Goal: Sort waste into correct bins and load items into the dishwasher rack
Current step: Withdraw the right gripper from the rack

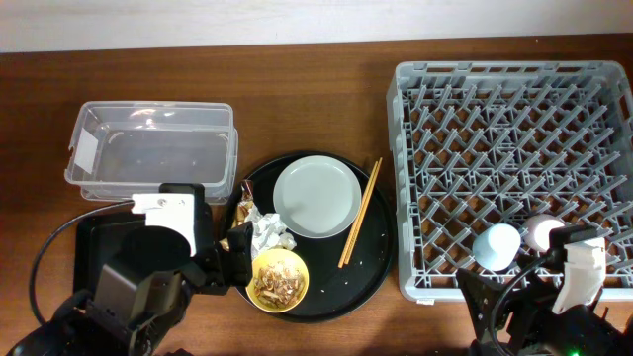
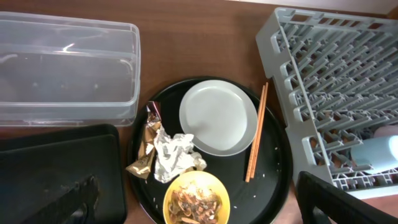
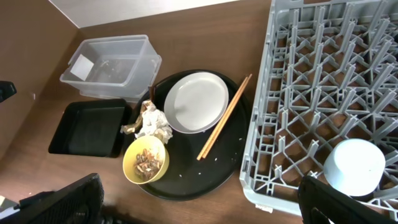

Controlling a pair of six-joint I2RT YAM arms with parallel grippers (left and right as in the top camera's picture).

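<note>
The pale plate (image 1: 316,196), chopsticks (image 1: 360,212), crumpled white napkin (image 1: 269,233), foil wrapper (image 1: 244,212) and yellow bowl (image 1: 297,261) of food scraps (image 1: 277,284) sit on the round black tray (image 1: 366,267). The blue cup (image 1: 497,245) and pink cup (image 1: 541,232) stand upside down in the grey rack (image 1: 415,178), near its front edge. My left gripper (image 2: 199,208) is open and empty above the left side of the round tray. My right gripper (image 3: 205,211) is open and empty, near the rack's front edge.
The clear tub (image 1: 153,148) with a white label stands empty at the back left. The shallow black rectangular tray (image 1: 94,237) lies in front of it, partly under my left arm. A cable loops from my left arm.
</note>
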